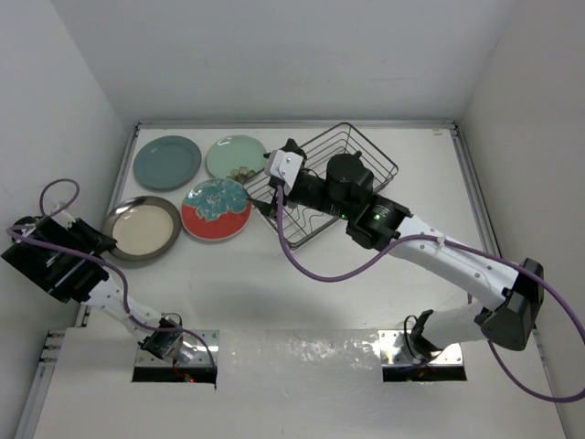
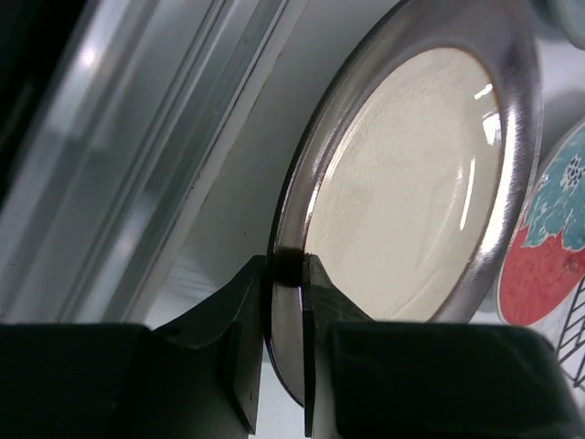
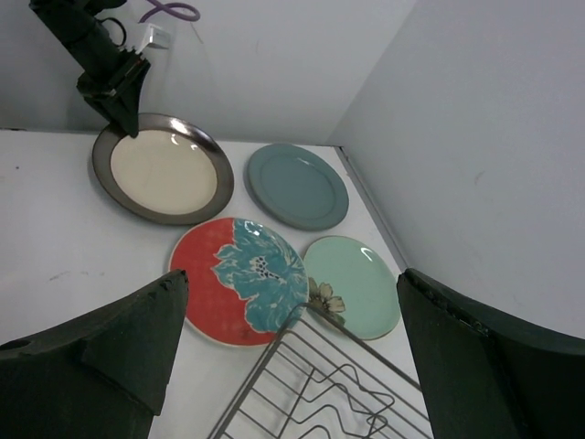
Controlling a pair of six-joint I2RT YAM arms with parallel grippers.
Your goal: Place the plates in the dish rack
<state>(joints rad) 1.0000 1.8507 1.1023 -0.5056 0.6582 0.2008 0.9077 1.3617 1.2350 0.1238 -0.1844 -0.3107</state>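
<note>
The cream plate with a brown rim [image 1: 143,229] lies at the left of the table. My left gripper [image 2: 291,270] is shut on its near rim [image 2: 411,174], one finger above and one below; the right wrist view shows the same grip [image 3: 131,126]. The dark teal plate [image 1: 167,162], the mint plate [image 1: 236,156] and the red-rimmed plate [image 1: 217,209] lie flat beside it. The dish rack [image 1: 384,165] stands to the right of them, with no plates in it. My right gripper [image 1: 267,194] is open and empty above the rack's left corner [image 3: 320,384].
White walls close in the table on the left, back and right. A raised metal rail [image 2: 174,165] runs along the left edge, right beside the cream plate. The purple cable [image 1: 329,270] of the right arm hangs over the middle of the table.
</note>
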